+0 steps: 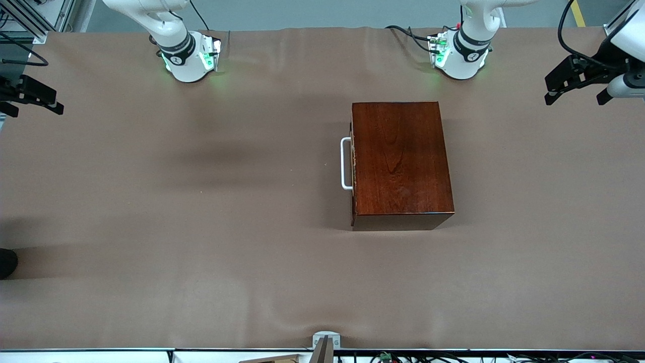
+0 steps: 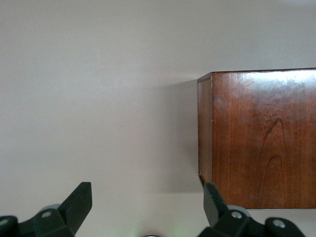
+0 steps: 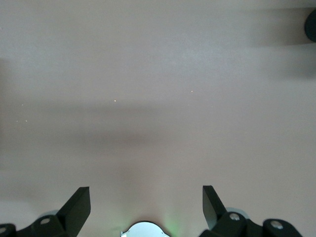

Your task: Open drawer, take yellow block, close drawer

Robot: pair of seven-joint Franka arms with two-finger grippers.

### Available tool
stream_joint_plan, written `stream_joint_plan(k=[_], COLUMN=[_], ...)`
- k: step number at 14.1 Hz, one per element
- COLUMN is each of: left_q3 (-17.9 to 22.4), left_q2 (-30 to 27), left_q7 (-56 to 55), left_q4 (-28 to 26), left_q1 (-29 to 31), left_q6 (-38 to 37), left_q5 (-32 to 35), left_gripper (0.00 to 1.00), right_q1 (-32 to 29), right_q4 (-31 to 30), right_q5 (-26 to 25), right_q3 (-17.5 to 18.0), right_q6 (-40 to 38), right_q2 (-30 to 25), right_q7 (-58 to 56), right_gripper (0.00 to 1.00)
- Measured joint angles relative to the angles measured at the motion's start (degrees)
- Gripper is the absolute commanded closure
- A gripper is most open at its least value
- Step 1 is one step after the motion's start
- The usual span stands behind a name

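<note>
The drawer [image 1: 352, 164] sits shut in its box [image 1: 400, 164] on the counter [image 1: 201, 227]. My left hand [image 1: 574, 96] waits spread at three o'clock, my right hand [image 1: 30, 98] spread at nine.

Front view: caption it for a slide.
Closed dark mahogany box, white U-shaped handle toward the right arm's end, on brown cloth-covered table.

Even, soft overhead light fills the desk [image 1: 201, 282], with faint blurry shadows. The box [image 1: 400, 161] top shows mild glare. Wrist views look washed-out.
</note>
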Motion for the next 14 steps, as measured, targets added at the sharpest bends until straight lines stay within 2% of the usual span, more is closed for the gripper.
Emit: stream_joint_plan(k=[8,11,14], left_q3=[-0.9,-6.4,-12.5], left_q2=[0.2,2.0,7.2], left_q7=[0.0,-4.1,-12.4], left_q4=[0.2,0.3,2.6], left_q1=[-0.3,-2.5,-8.3], left_q6=[-1.1,-0.9,0.6], left_q5=[0.0,-0.2,0.3], left_gripper=[0.0,0.0,0.0], right_q1=[0.0,0.0,0.0], right_q4=[0.0,0.0,0.0], right_q5=[0.0,0.0,0.0], right_q3=[0.0,0.0,0.0], right_q6=[0.0,0.0,0.0], right_q2=[0.0,0.0,0.0], right_q7=[0.0,0.0,0.0], right_gripper=[0.0,0.0,0.0])
